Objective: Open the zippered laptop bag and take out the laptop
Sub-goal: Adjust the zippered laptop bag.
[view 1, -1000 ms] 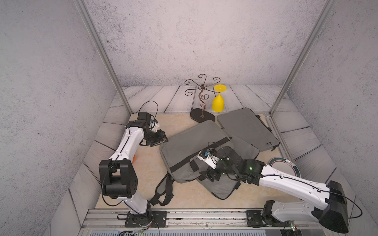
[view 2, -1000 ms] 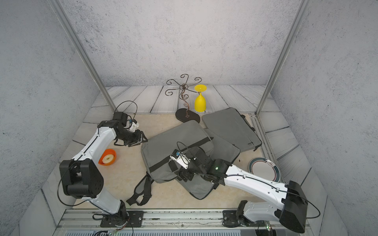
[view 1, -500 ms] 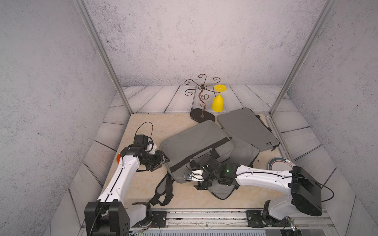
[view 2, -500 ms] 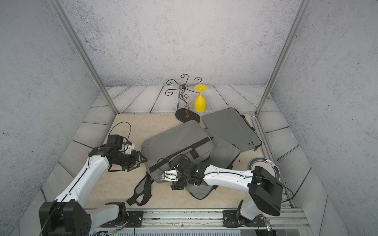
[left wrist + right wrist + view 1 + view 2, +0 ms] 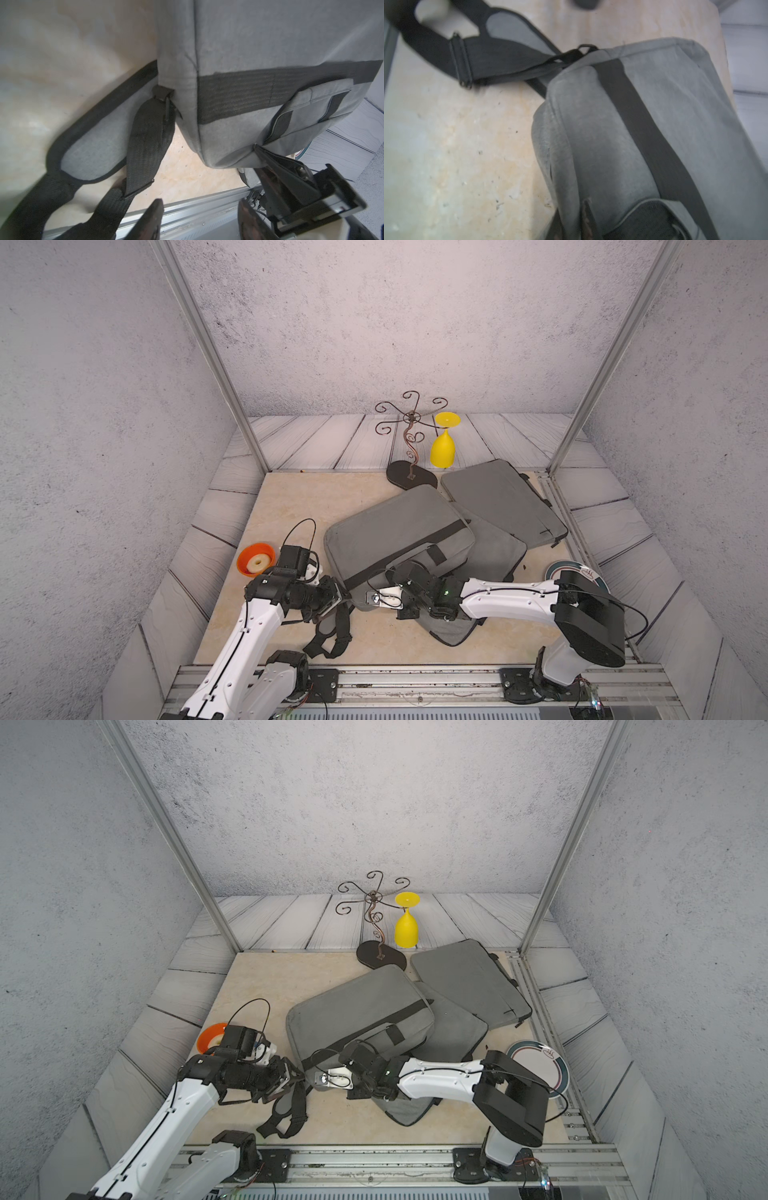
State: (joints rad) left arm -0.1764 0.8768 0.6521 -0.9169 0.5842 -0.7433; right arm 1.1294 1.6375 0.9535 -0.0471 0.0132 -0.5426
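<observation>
The grey laptop bag lies in the middle of the table, crossed by a black band. Its black shoulder strap trails toward the front rail. My right gripper is shut on the fabric of the bag's near edge, close to its near-left corner. It also shows in the left wrist view, pinching that edge. My left gripper stands open just left of that corner, above the strap, with nothing between its fingers. The laptop is hidden.
A second grey sleeve lies at the back right, and a flat grey piece lies between it and the bag. A wire stand and a yellow glass are behind. An orange bowl sits left, a plate right.
My left arm swung from the bag's far-left side to its near-left corner. My right gripper moved down and left onto the bag's near edge and went from open to shut on the fabric.
</observation>
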